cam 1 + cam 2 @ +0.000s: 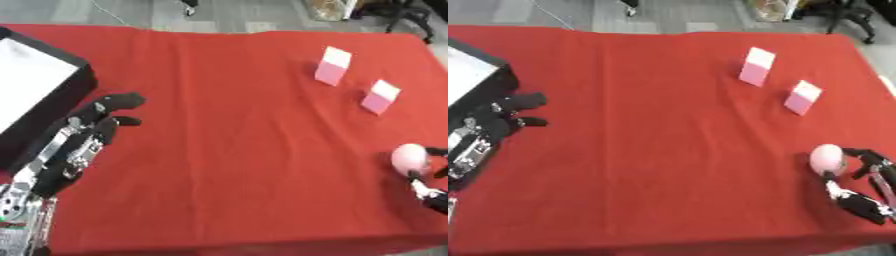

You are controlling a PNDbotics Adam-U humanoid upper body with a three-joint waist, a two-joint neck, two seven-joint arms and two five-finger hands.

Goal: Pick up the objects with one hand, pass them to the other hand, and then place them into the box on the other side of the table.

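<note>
A pink ball point(827, 156) lies on the red cloth near the right edge. My right hand point(866, 186) comes in from the lower right, its fingers point(866, 156) curled against the ball's right side and its thumb against the ball's lower edge. Two pink and white cartons stand upright at the back right, a taller one point(332, 66) and a shorter one point(381, 97). The black box point(61, 107) with a white inside sits at the left edge. My left hand point(83, 135) hovers right beside that box, fingers relaxed, holding nothing.
The red cloth point(236, 150) covers the whole table, with its front edge close below both hands. A grey floor and chair legs show beyond the far edge.
</note>
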